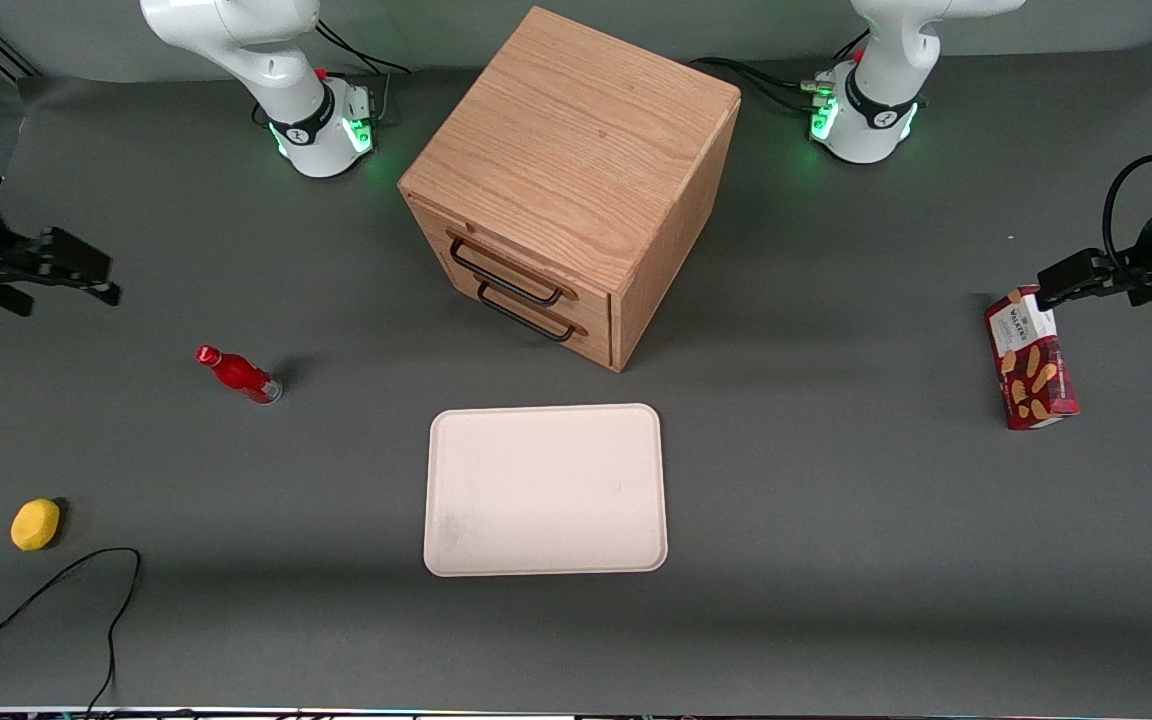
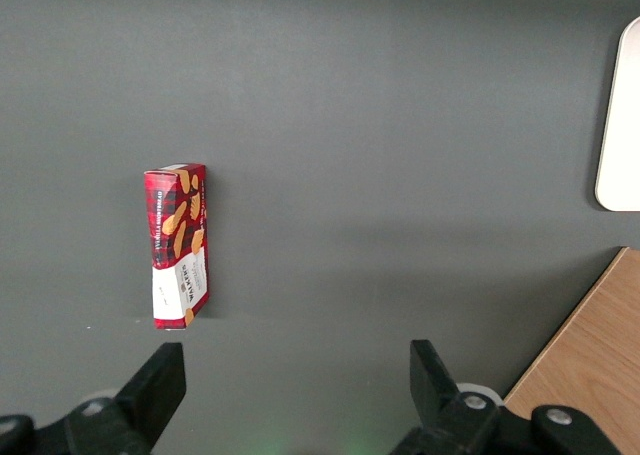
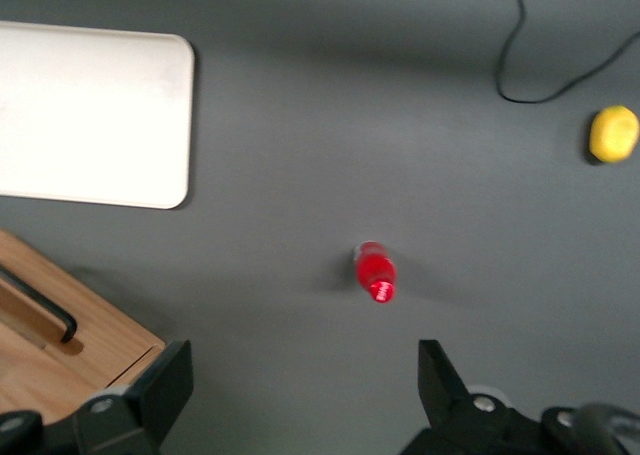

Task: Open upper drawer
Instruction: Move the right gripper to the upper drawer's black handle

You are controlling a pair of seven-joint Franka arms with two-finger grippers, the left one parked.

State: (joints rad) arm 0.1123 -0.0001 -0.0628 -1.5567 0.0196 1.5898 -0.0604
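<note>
The gripper (image 1: 86, 275) sits at the picture's edge, its arm cut off. The red bottle (image 1: 237, 373) label is too small to read.

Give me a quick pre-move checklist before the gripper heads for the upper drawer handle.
1. Upper drawer shut, flush with the cabinet front: ok, nothing opened yet.
2. Its black handle free of obstructions: ok.
3. Gripper open and holding nothing: ok, fingers spread in the right wrist view.
4. Gripper at the handle: not ok, it hangs toward the working arm's end of the table, well away from the cabinet.
5. Path to the cabinet: ok, the red bottle stands low on the table, nearer the front camera than the gripper.
6. Tray outside the drawer's opening path: cannot tell.
</note>
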